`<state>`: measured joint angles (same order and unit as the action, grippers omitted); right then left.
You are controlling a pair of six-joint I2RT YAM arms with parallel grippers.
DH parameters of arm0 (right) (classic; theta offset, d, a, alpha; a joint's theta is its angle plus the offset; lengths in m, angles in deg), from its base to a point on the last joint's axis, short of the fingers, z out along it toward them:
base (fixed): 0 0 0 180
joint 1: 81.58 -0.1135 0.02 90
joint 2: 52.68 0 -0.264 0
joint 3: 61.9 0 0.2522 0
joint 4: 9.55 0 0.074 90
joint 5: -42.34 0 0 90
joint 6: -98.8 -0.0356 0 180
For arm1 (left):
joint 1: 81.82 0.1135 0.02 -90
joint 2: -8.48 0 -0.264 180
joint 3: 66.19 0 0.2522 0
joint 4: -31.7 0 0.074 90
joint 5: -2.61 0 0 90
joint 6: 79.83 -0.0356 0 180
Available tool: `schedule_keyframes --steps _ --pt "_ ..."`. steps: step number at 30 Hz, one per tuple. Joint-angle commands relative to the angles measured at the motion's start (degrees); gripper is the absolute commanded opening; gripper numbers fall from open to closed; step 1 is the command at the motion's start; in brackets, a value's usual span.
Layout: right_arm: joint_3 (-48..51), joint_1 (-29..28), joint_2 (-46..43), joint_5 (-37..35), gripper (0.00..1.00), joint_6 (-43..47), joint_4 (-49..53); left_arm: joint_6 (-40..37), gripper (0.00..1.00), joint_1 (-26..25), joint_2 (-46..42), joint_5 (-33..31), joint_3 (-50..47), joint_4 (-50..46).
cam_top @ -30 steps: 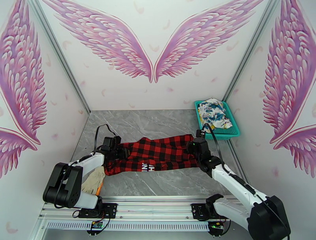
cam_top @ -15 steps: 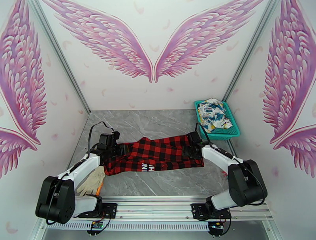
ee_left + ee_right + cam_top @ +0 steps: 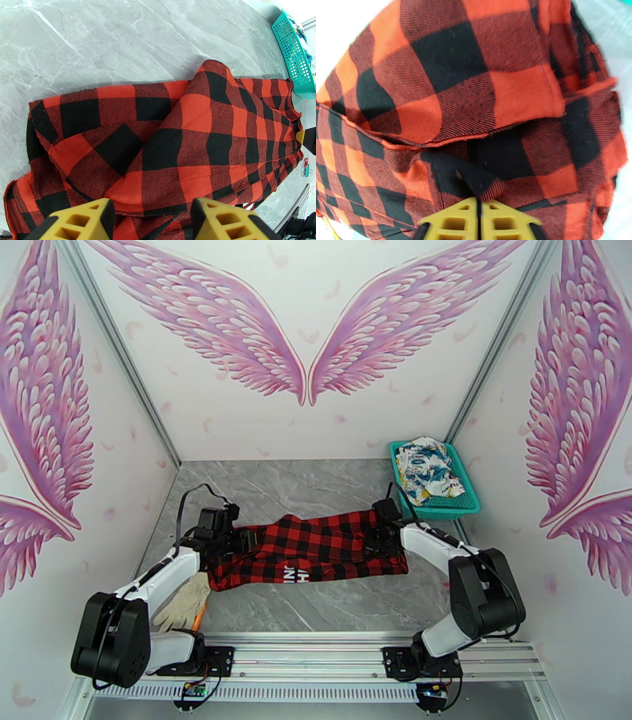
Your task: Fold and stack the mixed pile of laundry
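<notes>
Shirt and both grippers show from the top camera. The red-and-black buffalo-check shirt (image 3: 316, 544) lies stretched across the middle of the grey marble table (image 3: 316, 485), with white lettering near its front edge. The left gripper (image 3: 237, 540) sits at the shirt's left end and the right gripper (image 3: 381, 536) at its right end, both against the cloth. How their jaws stand cannot be told from this view. The white printed garment (image 3: 426, 467) lies crumpled in the teal basket (image 3: 468, 507) at the far right corner, apart from the shirt. A beige glove (image 3: 186, 601) lies beside the left arm, near the shirt's near left corner.

From the left wrist camera, the left gripper's jaws stand wide apart. Its yellow fingers (image 3: 79, 221) sit either side of the shirt's near edge, with the cloth lying loose between them.

From the right wrist camera, the right gripper's yellow fingers (image 3: 454, 221) are pressed together, pinching a dark fold of the shirt at their tips.
</notes>
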<state>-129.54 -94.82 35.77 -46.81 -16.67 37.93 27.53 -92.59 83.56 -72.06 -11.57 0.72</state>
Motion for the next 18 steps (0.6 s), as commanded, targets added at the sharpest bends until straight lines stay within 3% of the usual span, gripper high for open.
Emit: schedule_keyframes --steps 1,12,16,18 --pt "-3.2 -0.6 -5.9 -4.3 0.0 2.4 4.9 -0.2 0.57 0.1 -1.5 -1.0 1.0 -0.7" --pt "0.0 -1.9 -16.3 -10.2 0.0 3.4 8.4 -0.3 0.57 0.1 0.4 -2.5 1.2 -1.0" --pt "4.7 -1.9 -14.5 -10.1 0.3 2.8 1.5 0.3 0.57 0.1 0.5 -3.0 1.0 -0.8" --pt "5.2 -1.9 -10.8 -11.7 0.39 2.4 -0.7 0.8 0.57 0.0 -0.3 -3.2 0.8 -0.9"
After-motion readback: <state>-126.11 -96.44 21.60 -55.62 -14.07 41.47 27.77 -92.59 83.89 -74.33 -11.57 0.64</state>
